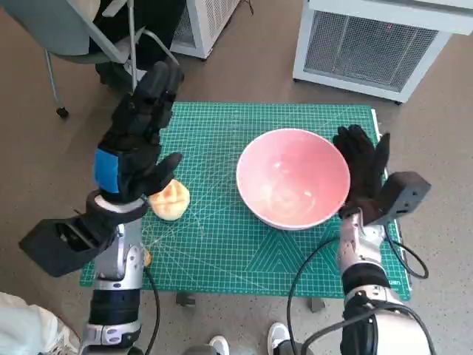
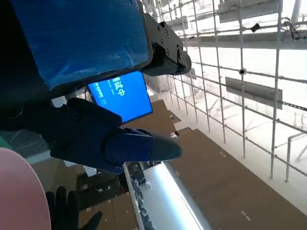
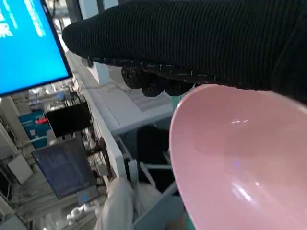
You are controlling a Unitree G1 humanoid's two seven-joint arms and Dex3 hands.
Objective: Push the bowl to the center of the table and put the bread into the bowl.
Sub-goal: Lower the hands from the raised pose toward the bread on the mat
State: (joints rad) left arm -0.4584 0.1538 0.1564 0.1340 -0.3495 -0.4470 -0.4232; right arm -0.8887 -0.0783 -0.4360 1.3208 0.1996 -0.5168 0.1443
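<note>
- We are seeing the pink bowl [image 1: 293, 177] sitting on the green cutting mat [image 1: 222, 244], right of the mat's middle; we are judging the push as started or partway, not finished.
- We are watching the right hand [image 1: 362, 166], gloved, standing flat against the bowl's right rim, fingers extended and together, holding nothing. The right wrist view is showing the glove right along the bowl's rim [image 3: 240, 158], so we are reading contact, or very near it.
- We are finding the bread [image 1: 169, 200], a pale roll, lying on the mat near its left edge, well apart from the bowl and not in it.
- We are seeing the left hand [image 1: 137, 144] raised over the mat's left side, just beside and above the bread, fingers spread and holding nothing; whether the thumb is touching the roll we cannot tell.
- We are noting a white cabinet [image 1: 373, 44] and a chair [image 1: 89, 37] beyond the table.
- We are counting as left: nudging the bowl leftward to the centre, then gripping the bread and placing it inside.
</note>
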